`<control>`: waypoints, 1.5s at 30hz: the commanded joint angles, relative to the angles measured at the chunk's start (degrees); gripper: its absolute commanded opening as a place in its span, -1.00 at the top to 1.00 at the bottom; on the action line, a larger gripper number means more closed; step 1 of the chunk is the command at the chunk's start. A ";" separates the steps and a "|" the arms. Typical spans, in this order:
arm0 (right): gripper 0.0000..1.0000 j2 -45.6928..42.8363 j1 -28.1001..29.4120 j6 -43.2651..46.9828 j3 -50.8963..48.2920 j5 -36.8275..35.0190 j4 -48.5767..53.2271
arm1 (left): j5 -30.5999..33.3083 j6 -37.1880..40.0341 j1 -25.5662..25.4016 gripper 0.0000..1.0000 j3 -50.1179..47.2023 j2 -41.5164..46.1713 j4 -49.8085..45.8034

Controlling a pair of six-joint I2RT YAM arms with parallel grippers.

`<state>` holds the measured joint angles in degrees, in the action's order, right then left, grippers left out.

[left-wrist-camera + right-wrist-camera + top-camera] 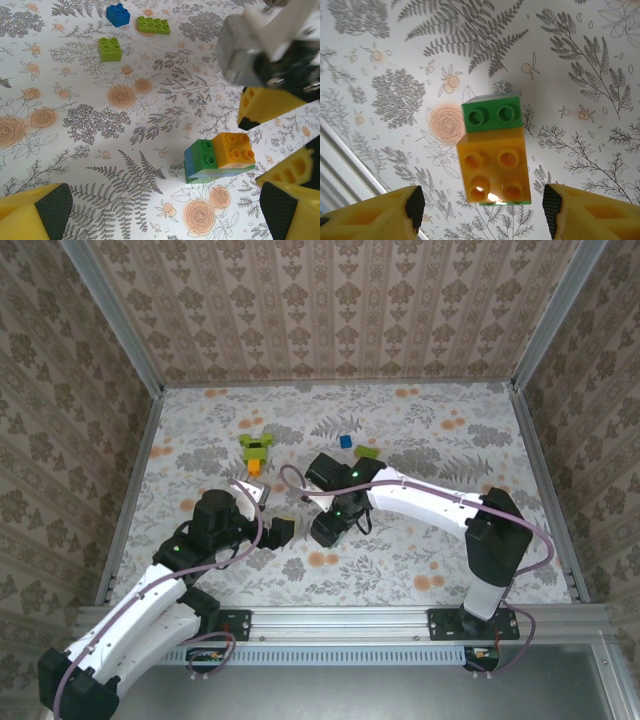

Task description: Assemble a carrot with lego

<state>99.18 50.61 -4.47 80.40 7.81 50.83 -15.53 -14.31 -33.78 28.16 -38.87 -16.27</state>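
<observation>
Mid-build — right gripper (483, 206), jaws wide and empty, straddles orange-green stack (492, 150); left gripper (165, 210) agape, empty; next, likely — lime brick (110, 49)

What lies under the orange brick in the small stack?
A pale blue layer, then a green layer, show at the side. The orange brick hides their tops and studs.

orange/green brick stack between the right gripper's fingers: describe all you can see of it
Small stack of glossy plastic studded bricks: an orange two-by-two brick and a dark green two-stud brick side by side on top, over a pale blue layer and a green base. It sits upright on the floral table. The right gripper straddles it, open, touching neither side.
</observation>
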 commanded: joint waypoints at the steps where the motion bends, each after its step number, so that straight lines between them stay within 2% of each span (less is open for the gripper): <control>1: -0.35 -4.14 -0.33 1.04 0.37 -0.79 1.00 | 0.50 1.03 -0.59 -1.00 1.73 0.99 -0.54; 7: -0.38 -6.10 -4.96 2.20 5.96 -6.03 2.24 | 0.41 0.95 -0.67 -1.00 1.72 1.32 -0.60; 11: -0.40 -2.44 -10.48 4.98 12.42 -9.10 3.64 | 0.35 0.94 -0.76 -1.00 1.68 1.43 -0.54; 15: -0.41 7.51 -16.46 11.45 20.34 -14.00 5.25 | 0.41 0.86 -0.84 -1.00 1.65 1.66 -0.68; 22: -0.42 25.05 -25.72 21.58 32.16 -11.83 3.72 | 1.09 0.95 -1.09 -1.00 1.54 2.64 -1.24; 32: -0.44 34.04 -29.32 25.62 36.74 -9.30 3.37 | 1.47 1.21 -1.11 -1.00 1.81 1.43 -0.98; 45: -0.43 41.61 -30.17 27.96 43.71 -8.90 5.96 | 2.39 1.56 -1.11 -1.00 1.98 0.37 -1.21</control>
<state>139.59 20.86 22.02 121.47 -2.13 54.41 -13.82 -14.00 -34.48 28.27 -38.41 -17.34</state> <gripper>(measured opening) 0.714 0.994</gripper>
